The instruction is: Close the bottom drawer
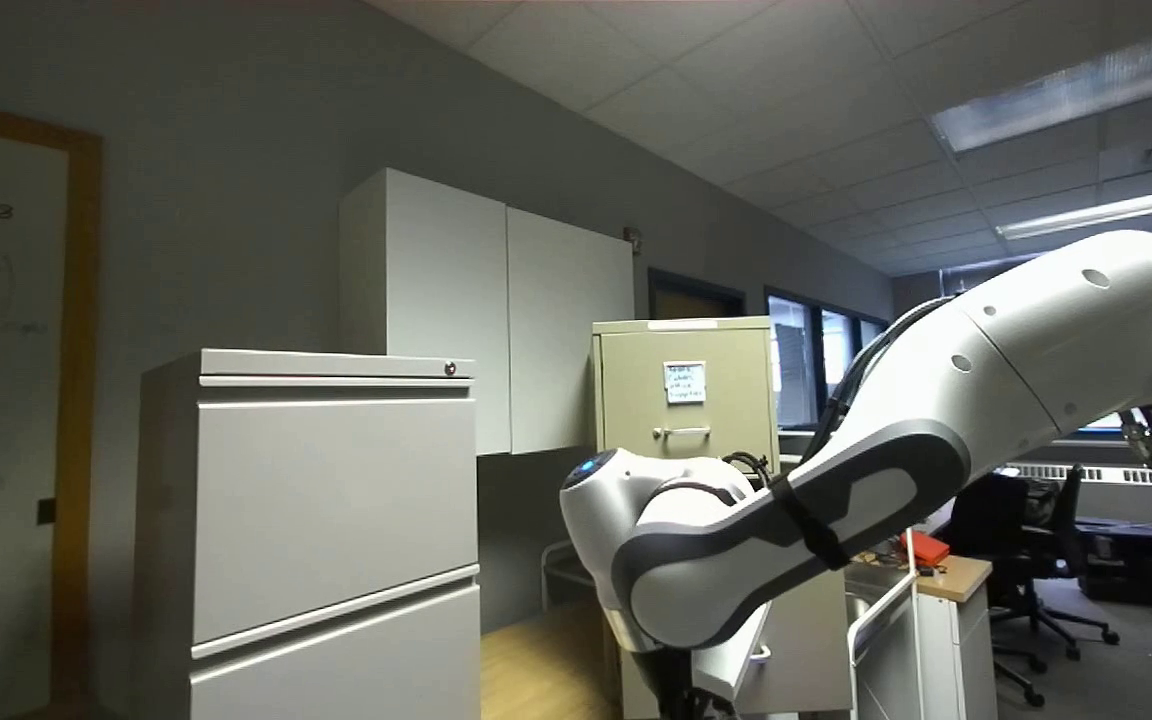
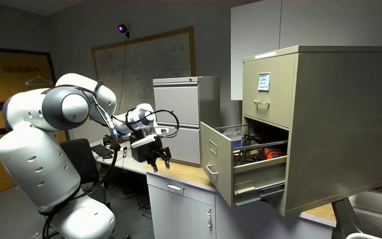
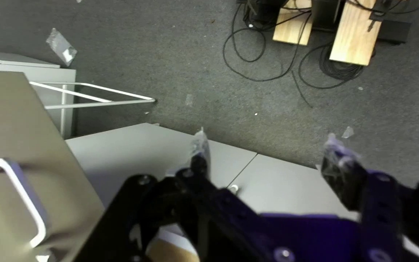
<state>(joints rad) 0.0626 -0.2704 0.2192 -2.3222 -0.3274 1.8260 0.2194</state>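
Observation:
The bottom drawer (image 2: 222, 181) of the beige filing cabinet (image 2: 337, 126) is pulled well out in an exterior view, with cables, an orange item and other things inside. Its front also shows in an exterior view (image 1: 804, 640), partly behind the arm, and at the left of the wrist view (image 3: 9, 120) with its handle (image 3: 24, 203). My gripper (image 2: 161, 168) is open and empty, pointing down in front of the drawer front and apart from it. In the wrist view the gripper's fingertips (image 3: 266, 138) are wide apart, to the right of the drawer front.
The upper drawer (image 2: 270, 89) is shut. A light grey cabinet (image 2: 177, 103) stands on the wooden counter (image 2: 191, 171) behind the gripper. White base cupboards (image 2: 181, 209) stand below. A black chair (image 2: 81, 159) and floor cables (image 3: 260, 72) are nearby.

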